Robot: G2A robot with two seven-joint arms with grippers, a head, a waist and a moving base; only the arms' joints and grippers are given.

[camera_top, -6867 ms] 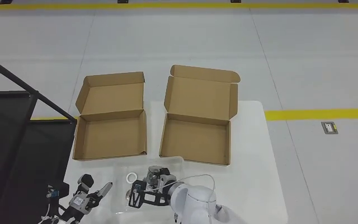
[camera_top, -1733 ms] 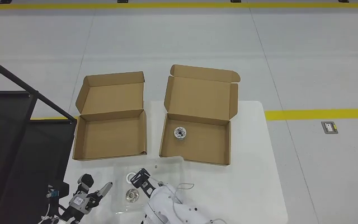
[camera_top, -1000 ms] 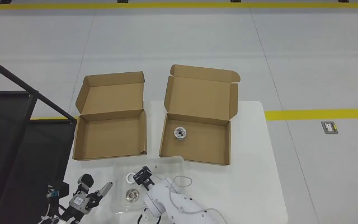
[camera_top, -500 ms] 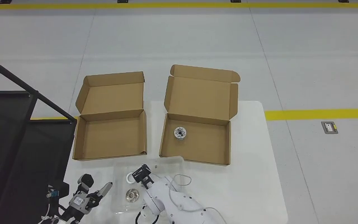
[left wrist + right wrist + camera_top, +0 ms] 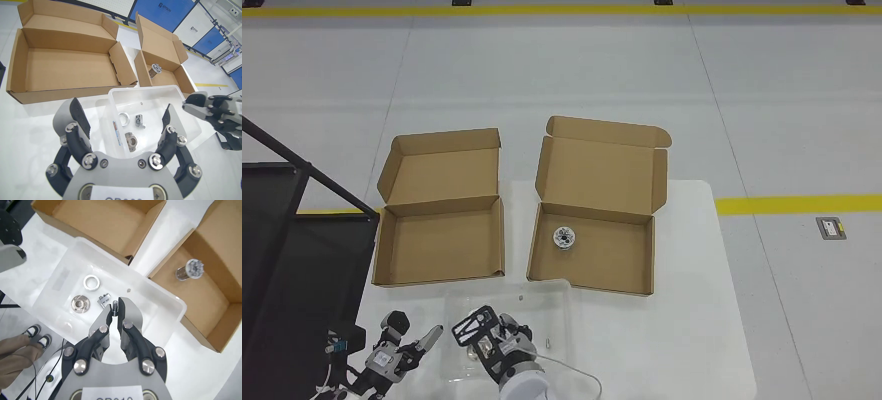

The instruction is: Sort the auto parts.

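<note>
A white tray (image 5: 170,306) holds a metal ring (image 5: 91,282), a flanged disc (image 5: 80,303) and a small bracket (image 5: 103,299). My right gripper (image 5: 115,303) hangs above the tray, shut on a small threaded bolt (image 5: 114,310). In the top view the right gripper (image 5: 480,327) covers the tray's (image 5: 560,298) left part. My left gripper (image 5: 122,117) stands open at the tray's near-left corner, nothing between its fingers (image 5: 79,115); the top view places the left gripper (image 5: 414,332) at the table's front left. A splined cylinder (image 5: 563,237) lies in the right cardboard box (image 5: 592,270).
The left cardboard box (image 5: 437,240) stands open with nothing inside, beside the right box, both behind the tray. A dark frame (image 5: 282,260) borders the table's left side. A person's shoes (image 5: 40,336) show on the floor. White table (image 5: 682,320) lies bare right of the tray.
The splined cylinder went from the tray into the right box. My right gripper is still over the tray and now sits slightly lower and further left. The left arm has kept still.
</note>
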